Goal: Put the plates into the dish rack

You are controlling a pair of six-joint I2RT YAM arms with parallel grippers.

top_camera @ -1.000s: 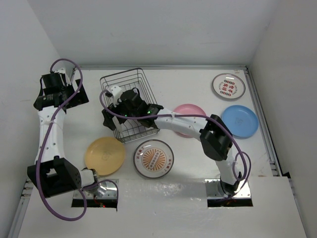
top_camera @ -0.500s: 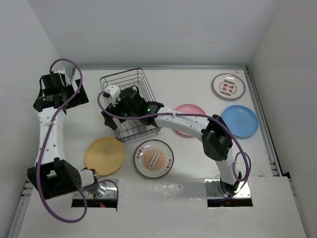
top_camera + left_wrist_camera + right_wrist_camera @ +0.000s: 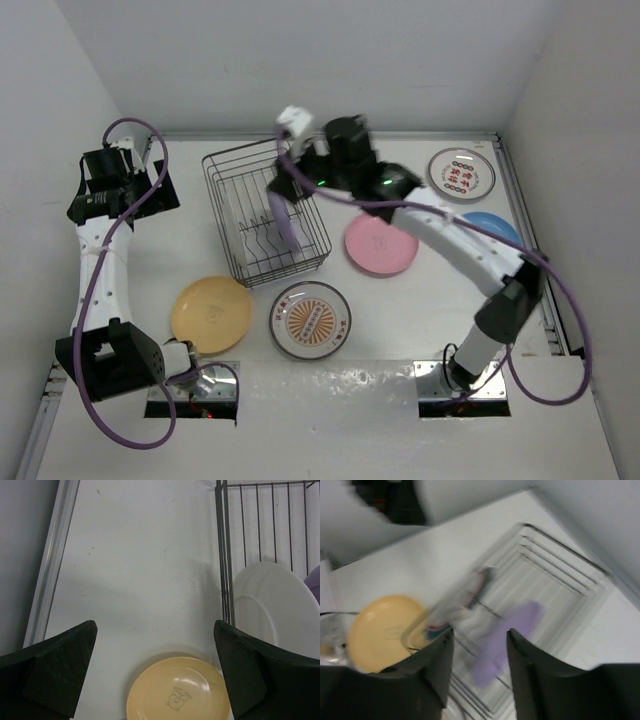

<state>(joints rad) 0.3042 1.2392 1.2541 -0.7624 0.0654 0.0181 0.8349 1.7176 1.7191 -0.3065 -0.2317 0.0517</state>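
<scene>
The purple plate [image 3: 283,222] stood on edge between the prongs of the dish rack [image 3: 225,262], with a white plate [image 3: 240,215] upright just beside it at its 9 o'clock. The rack sat at about 10 o'clock from the middle of the table [image 3: 180,255].

Five plates lay flat outside it:
- The pink plate [image 3: 380,244] was at the rack's 3 o'clock.
- The orange-centred plate [image 3: 310,320] was at its 5 o'clock.
- The yellow plate [image 3: 211,313] was at its 7 o'clock.
- The blue plate [image 3: 500,226], partly under the right arm, and the red-printed plate [image 3: 461,174] were well apart from it, towards the 2 o'clock corner.

I judged them stiff, light and slick, with shallow rims. A flat one would want a pinch across its raised lip, one finger slipped under the edge, and it could easily skate on the smooth table.

The right gripper [image 3: 288,190] hung over the rack's far side with its jaws moderately parted and nothing between them. The left gripper [image 3: 120,190] hovered at the rack's 9 o'clock, jaws spread wide and empty.

The overhead view alone showed all seven plates. The left wrist view showed the white plate's [image 3: 272,610] plain back against the rack wires [image 3: 222,555], and a small drawing on the yellow plate [image 3: 175,695] that I couldn't make out from above. The right wrist view was badly blurred. Even so, it showed the empty gap of the right gripper [image 3: 480,637] above the purple plate [image 3: 505,640], and some coloured print on the neighbouring plate's face.
</scene>
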